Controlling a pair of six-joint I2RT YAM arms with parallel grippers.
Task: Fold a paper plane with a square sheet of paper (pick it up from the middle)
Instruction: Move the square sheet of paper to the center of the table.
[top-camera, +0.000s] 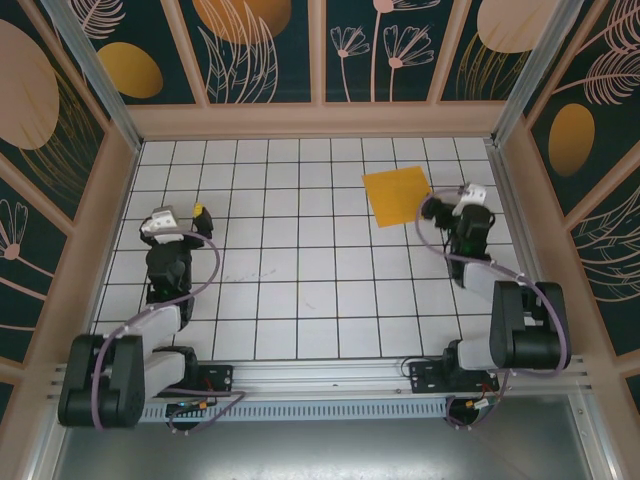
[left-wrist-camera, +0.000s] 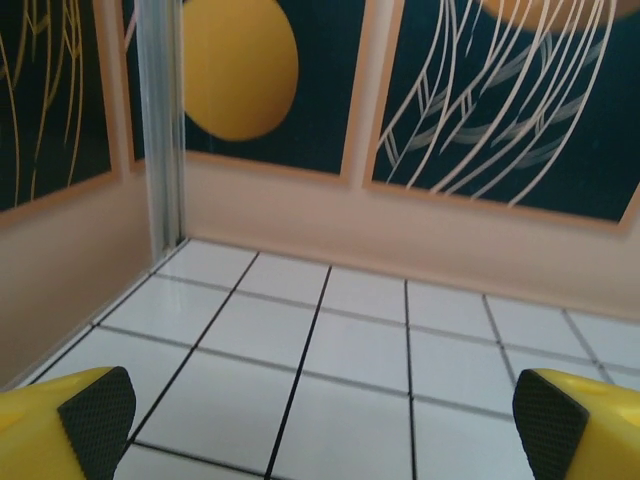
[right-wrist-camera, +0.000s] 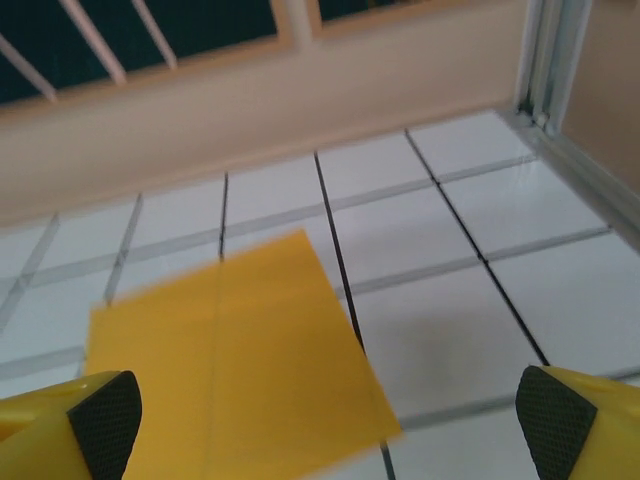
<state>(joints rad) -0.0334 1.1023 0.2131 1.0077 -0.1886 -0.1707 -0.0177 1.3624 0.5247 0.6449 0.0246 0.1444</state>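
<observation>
The square sheet of paper is orange-yellow and lies flat on the white grid table at the back right, turned slightly askew. A paper plane is out of view. My right gripper sits just right of the sheet, open. In the right wrist view the sheet lies low and left between the wide-spread fingertips, with a faint line down its middle; the right gripper holds nothing. My left gripper is open over bare tiles at the left, far from the sheet. The left gripper has nothing between its pads.
Peach walls with dark leaf-painted panels enclose the grid table. A metal corner post stands ahead-left of the left gripper, another post at the right gripper's far right. Bare tiles fill the middle of the table.
</observation>
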